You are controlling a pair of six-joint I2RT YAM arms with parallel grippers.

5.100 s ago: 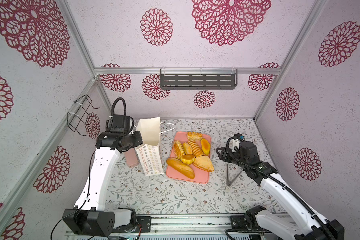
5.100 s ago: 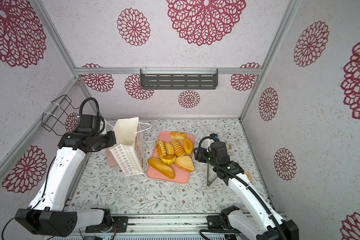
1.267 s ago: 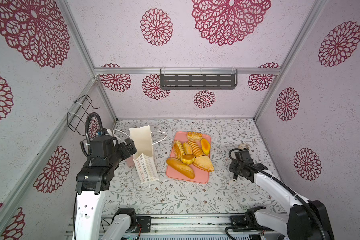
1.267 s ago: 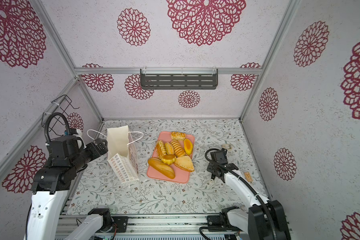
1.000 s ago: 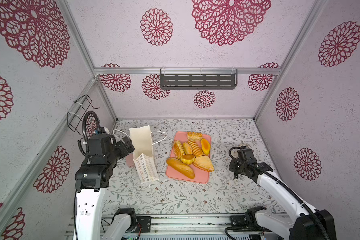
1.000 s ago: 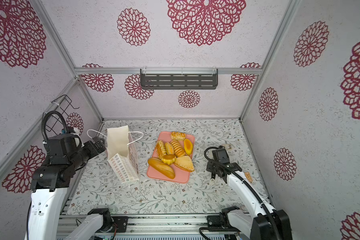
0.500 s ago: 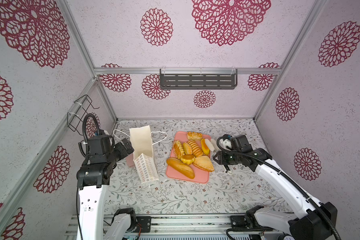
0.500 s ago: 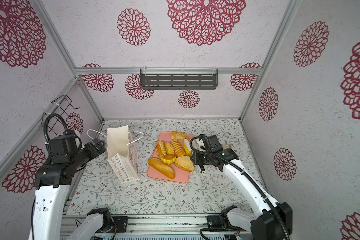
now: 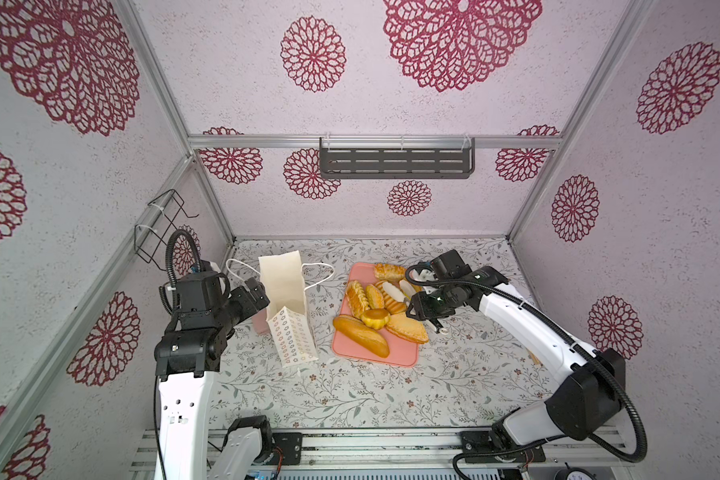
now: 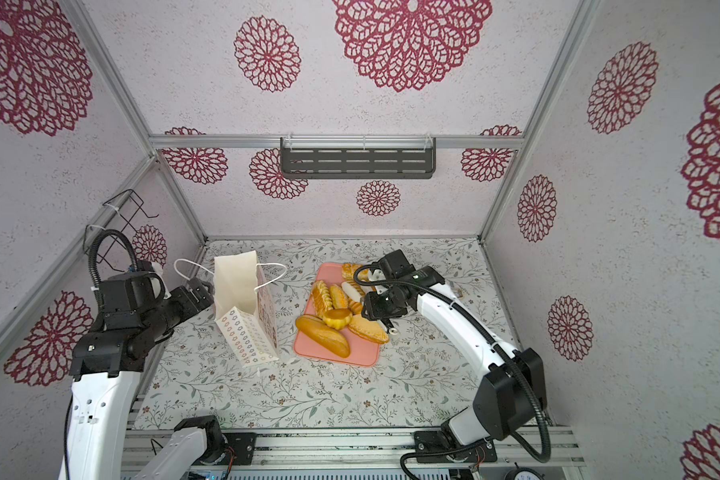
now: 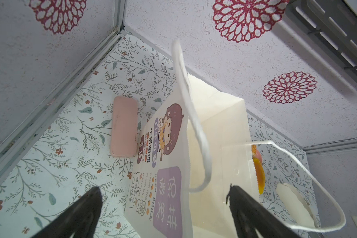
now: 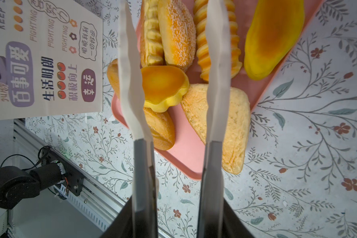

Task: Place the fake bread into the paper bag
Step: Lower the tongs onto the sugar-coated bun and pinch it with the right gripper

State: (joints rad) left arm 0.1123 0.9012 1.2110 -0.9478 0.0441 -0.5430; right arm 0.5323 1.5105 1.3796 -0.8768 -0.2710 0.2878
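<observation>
"KEEP SMILE", "FIGHTING" on paper bag

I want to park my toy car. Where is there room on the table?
Bare table lies in front, between the pink tray, the paper bag and the metal rail. The tray is crowded with fake bread, the right gripper above it.

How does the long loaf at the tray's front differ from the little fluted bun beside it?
The long loaf is narrow and stretched; the fluted bun is short, round, scallop-edged. The loaf looks grainy golden-brown; the bun has a smooth orange top. The loaf lies flat on the pink tray; the bun rests partly on it. Neither is gripped.
</observation>
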